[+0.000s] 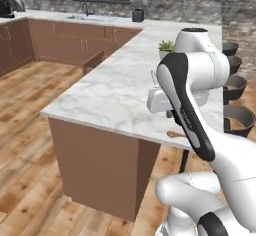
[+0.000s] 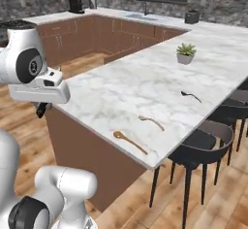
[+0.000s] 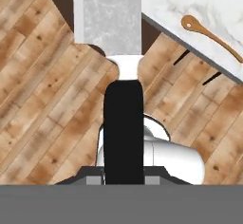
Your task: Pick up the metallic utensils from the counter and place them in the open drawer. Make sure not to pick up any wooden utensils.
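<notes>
The knife fills the middle of the hand view, black handle [image 3: 123, 133] near the camera and silver blade [image 3: 108, 14] pointing away. My gripper [image 3: 123, 173] is shut on that handle and hangs over the wooden floor, just off the counter [image 3: 190, 0] edge. From the right base camera the gripper [image 2: 42, 109] is beside the near left corner of the counter [image 2: 145, 80]. A small dark metal utensil [image 2: 191, 95] lies near the counter's right edge. Two wooden spoons [image 2: 130, 141] [image 2: 151, 122] lie near the front edge; one wooden spoon [image 3: 209, 35] also shows from the hand. The open drawer [image 1: 93, 60] juts from the left side of the counter.
A potted plant [image 2: 185, 53] stands at the back of the counter. Dark stools [image 2: 206, 143] line its right side. Brown cabinets [image 1: 60, 40] and a sink run along the far wall, with open wooden floor [image 1: 30, 110] between them and the island.
</notes>
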